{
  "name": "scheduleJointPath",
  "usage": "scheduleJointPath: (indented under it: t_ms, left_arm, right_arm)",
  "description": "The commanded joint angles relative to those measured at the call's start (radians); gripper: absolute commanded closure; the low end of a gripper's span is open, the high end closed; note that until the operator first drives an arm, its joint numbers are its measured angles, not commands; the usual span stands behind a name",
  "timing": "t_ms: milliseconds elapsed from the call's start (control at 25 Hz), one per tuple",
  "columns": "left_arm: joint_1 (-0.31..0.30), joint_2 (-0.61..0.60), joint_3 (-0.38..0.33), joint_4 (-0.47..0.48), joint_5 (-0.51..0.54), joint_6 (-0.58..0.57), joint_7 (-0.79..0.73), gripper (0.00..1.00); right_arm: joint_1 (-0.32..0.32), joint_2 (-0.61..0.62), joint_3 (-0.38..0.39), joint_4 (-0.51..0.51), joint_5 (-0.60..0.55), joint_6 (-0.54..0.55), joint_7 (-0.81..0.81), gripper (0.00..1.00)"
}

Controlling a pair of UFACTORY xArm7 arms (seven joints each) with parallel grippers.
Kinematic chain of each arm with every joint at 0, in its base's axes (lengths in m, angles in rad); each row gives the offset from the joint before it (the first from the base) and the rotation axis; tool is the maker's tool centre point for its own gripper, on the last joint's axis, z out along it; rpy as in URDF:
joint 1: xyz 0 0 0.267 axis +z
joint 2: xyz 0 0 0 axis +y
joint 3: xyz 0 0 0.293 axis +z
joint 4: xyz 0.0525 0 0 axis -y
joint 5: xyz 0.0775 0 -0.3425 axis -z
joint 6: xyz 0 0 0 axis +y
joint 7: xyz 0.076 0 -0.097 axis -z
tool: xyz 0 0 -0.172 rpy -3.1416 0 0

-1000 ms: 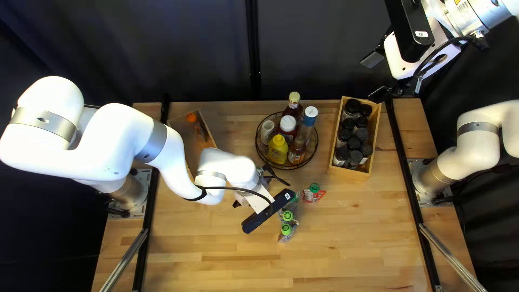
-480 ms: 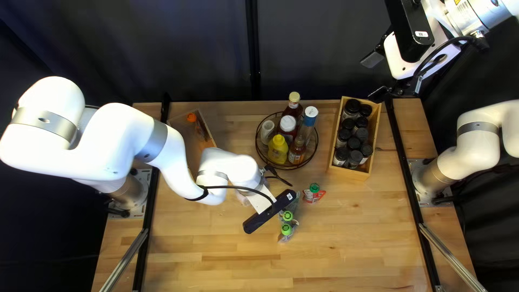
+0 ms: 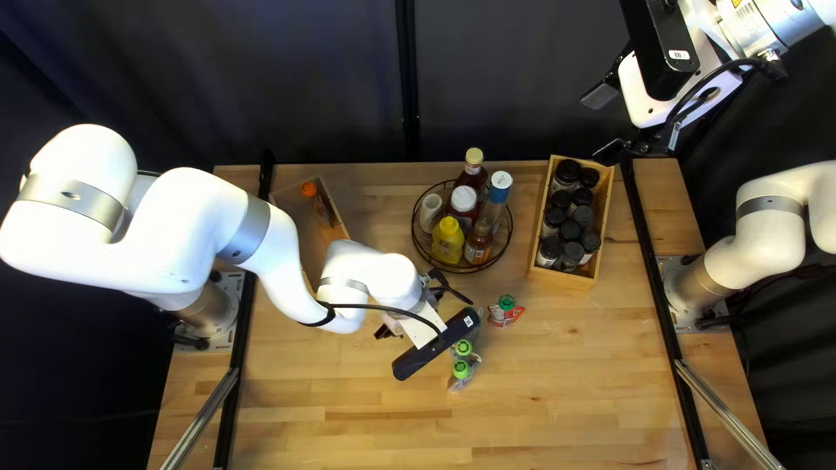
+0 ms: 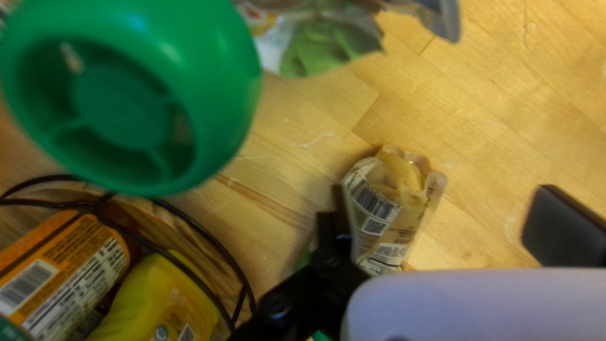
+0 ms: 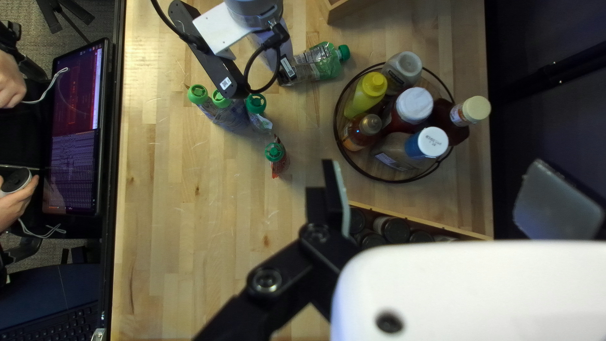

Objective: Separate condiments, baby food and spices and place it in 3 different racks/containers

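Left pincer [image 3: 416, 312], fingers [image 4: 560, 230] parted, pouch [image 4: 386, 218] near one finger

On the table [image 3: 557, 392] are two wooden boxes [image 3: 562, 280], one with about ten dark-lidded jars [image 3: 568, 171] and one with an orange-capped bottle [image 3: 309, 189], plus one wire basket [image 3: 461, 271] holding six bottles and jars [image 3: 448, 239]. There are also four green-capped pouches [image 5: 274, 151], one larger green-capped container [image 5: 315, 63], two hands [image 5: 9, 79] and one screen [image 5: 72, 126].

A robotics lab. White arms [image 3: 187, 228] stand at the left and right edges of the table [image 3: 557, 409]. Past its near edge sits a screen [image 5: 77, 126].
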State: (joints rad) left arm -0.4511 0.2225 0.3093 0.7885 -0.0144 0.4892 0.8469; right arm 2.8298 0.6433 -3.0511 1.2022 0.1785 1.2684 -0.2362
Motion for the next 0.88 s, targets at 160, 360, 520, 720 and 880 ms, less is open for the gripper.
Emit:
scheduleJointPath:
  t_ms: [160, 360, 520, 720, 880]
  left_arm:
    - [0.002, 0.01, -0.001, 0.0, -0.004, -0.01, 0.0, 0.98]
    - [-0.005, -0.002, 0.005, -0.001, 0.01, -0.001, -0.016, 1.0]
    - [-0.029, -0.076, 0.017, -0.021, 0.074, 0.045, -0.078, 1.0]
    - [-0.046, -0.192, 0.009, -0.028, 0.17, 0.162, -0.164, 1.0]
    - [-0.055, -0.289, -0.018, -0.011, 0.242, 0.299, -0.223, 1.0]
  right_arm:
    - [0.0, 0.0, 0.0, 0.0, 0.0, 0.0, 0.0, 0.0]
    - [0.0, 0.0, 0.0, 0.0, 0.0, 0.0, 0.0, 0.0]
    - [0.0, 0.0, 0.0, 0.0, 0.0, 0.0, 0.0, 0.0]
    - [0.0, 0.0, 0.0, 0.0, 0.0, 0.0, 0.0, 0.0]
    - [0.0, 0.0, 0.0, 0.0, 0.0, 0.0, 0.0, 0.0]
